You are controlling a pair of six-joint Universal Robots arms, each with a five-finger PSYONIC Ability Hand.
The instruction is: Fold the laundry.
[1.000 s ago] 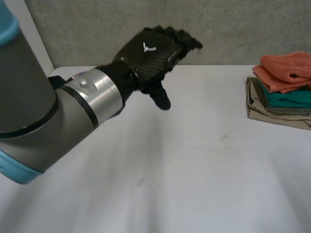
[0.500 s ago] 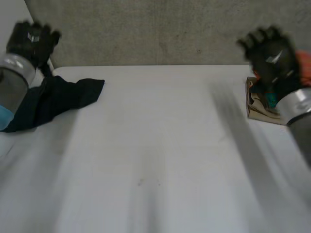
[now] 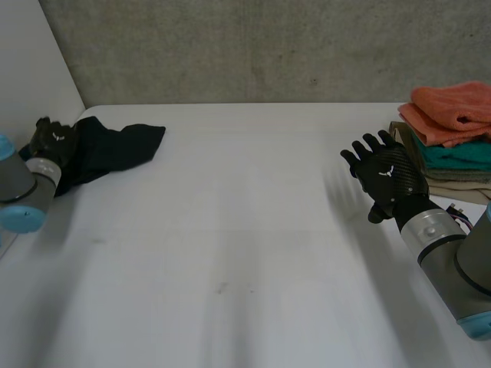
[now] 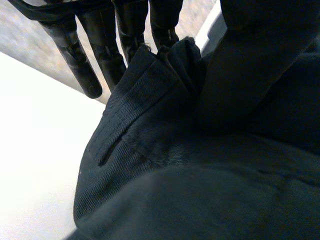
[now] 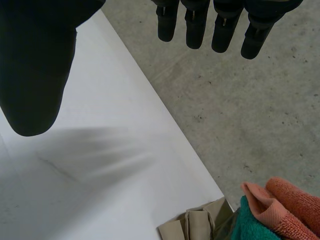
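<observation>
A dark navy garment (image 3: 115, 146) lies crumpled at the table's far left corner. My left hand (image 3: 54, 142) is on the garment's left end. In the left wrist view a raised fold of the garment (image 4: 150, 100) is bunched between the fingers (image 4: 125, 35) and the thumb (image 4: 260, 55), which pinch it. My right hand (image 3: 383, 175) hovers above the table at the right, fingers straight and spread, holding nothing; its fingertips (image 5: 200, 25) and thumb (image 5: 35, 65) hang over bare table.
A stack of folded cloths stands at the table's right edge: an orange towel (image 3: 453, 111) on top, a teal cloth (image 3: 460, 153) under it, a beige one (image 3: 437, 182) at the bottom. A grey wall (image 3: 253, 46) runs behind the white table (image 3: 245, 253).
My left arm swung from mid-table to the far left corner and came down on the dark garment, closing on it. My right hand came in at the right and dropped lower.
</observation>
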